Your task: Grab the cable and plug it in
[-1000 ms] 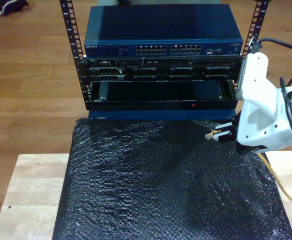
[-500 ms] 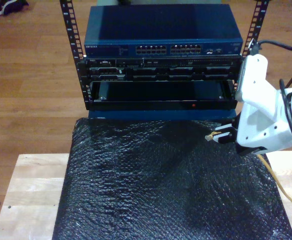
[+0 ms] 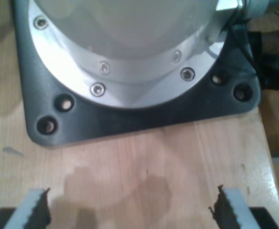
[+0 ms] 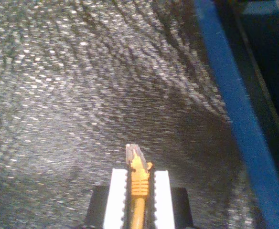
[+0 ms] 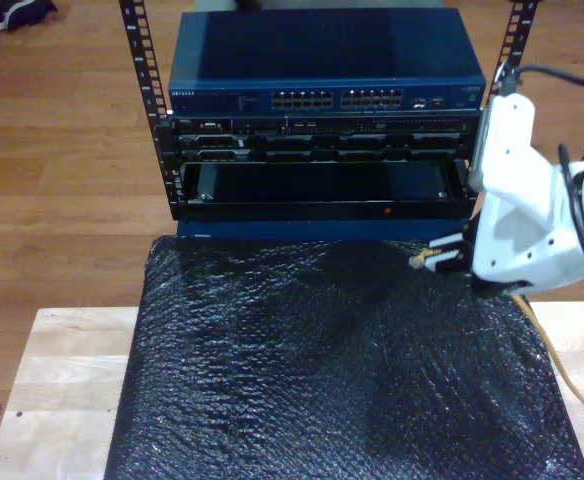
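Blue switch racked at the desk's far end, port row facing my second gripper, which hovers over the black mat at the exterior view's right. Cable is clamped between its closed jaws, long axis along them, clear plug pointing forward. My first gripper: jaws wide apart, empty.

Rack behind mat
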Tool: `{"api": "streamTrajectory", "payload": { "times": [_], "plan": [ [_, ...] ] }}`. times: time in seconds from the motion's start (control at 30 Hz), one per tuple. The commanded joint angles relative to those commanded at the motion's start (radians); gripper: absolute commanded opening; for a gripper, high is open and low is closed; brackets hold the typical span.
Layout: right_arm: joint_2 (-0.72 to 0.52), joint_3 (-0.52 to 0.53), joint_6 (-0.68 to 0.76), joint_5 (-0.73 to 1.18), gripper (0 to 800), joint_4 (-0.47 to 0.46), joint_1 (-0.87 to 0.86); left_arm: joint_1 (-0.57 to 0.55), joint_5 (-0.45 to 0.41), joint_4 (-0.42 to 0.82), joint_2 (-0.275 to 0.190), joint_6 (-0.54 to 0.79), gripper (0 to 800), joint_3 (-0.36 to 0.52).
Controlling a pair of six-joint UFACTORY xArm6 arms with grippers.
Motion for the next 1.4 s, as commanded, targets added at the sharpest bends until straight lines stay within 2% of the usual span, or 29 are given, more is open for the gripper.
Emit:
{"api": "streamTrajectory", "payload": {
  "times": [0.37,0.73,1.0,1.17,1.4],
  "plan": [
    [0.012,0.002,0.0,-0.13,0,-0.063,0.012,0.0,0.002,0.0,0.0,0.0,800,0.0],
    [0.193,0.046,0.006,-0.465,0,-0.207,0.19,0.0,0.002,0.0,0.0,0.0,800,0.0],
    [0.302,-0.043,0.005,-0.537,0,-0.238,0.203,0.0,0.002,0.0,0.0,0.0,800,0.0],
    [0.338,-0.097,0.006,-0.582,0,-0.308,0.195,0.0,0.002,0.0,0.0,0.0,800,0.0],
    [0.377,-0.1,0.006,-0.69,0,-0.414,0.153,0.0,0.002,0.0,0.0,0.0,800,0.0]
  ]
}}
